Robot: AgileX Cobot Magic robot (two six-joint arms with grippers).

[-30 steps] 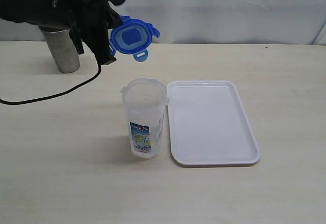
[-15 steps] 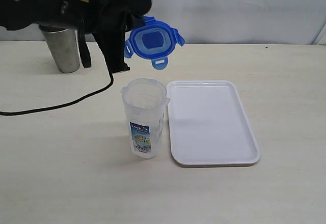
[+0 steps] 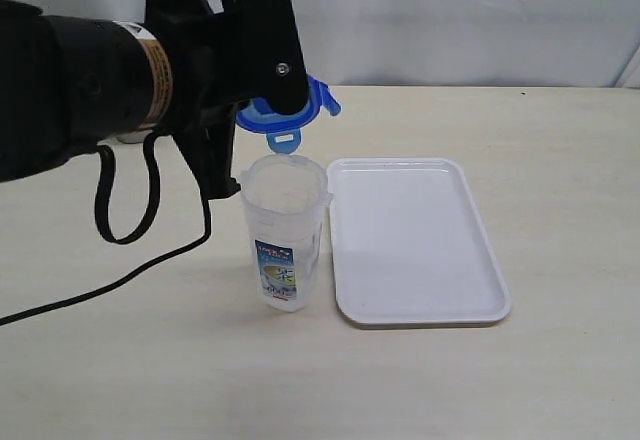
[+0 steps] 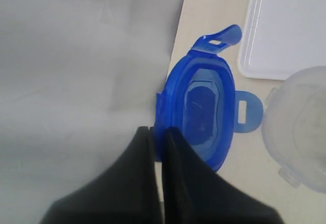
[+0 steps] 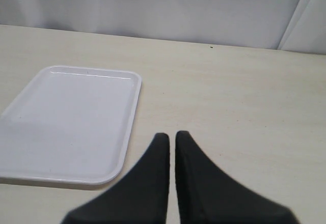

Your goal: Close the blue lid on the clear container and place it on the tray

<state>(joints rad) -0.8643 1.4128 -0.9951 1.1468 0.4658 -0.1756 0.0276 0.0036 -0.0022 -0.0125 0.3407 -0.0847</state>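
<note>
My left gripper (image 4: 158, 131) is shut on the rim of the blue lid (image 4: 204, 113), carrying it in the air just above and behind the open mouth of the clear container (image 3: 284, 232). In the exterior view the blue lid (image 3: 290, 115) peeks out from behind the black left arm. The container stands upright on the table, its label facing the camera, its rim (image 4: 300, 127) also visible in the left wrist view. The white tray (image 3: 415, 240) lies flat right beside it. My right gripper (image 5: 172, 135) is shut and holds nothing, hovering near the tray (image 5: 66, 124).
The left arm's black cable (image 3: 120, 230) loops over the table to the left of the container. A pale wall runs behind the beige table (image 3: 560, 160). The left arm's bulk hides the table's back left part.
The left arm has swung right and toward the camera, bringing the blue lid to just above the container's mouth. The arm now hides the steel cup.
</note>
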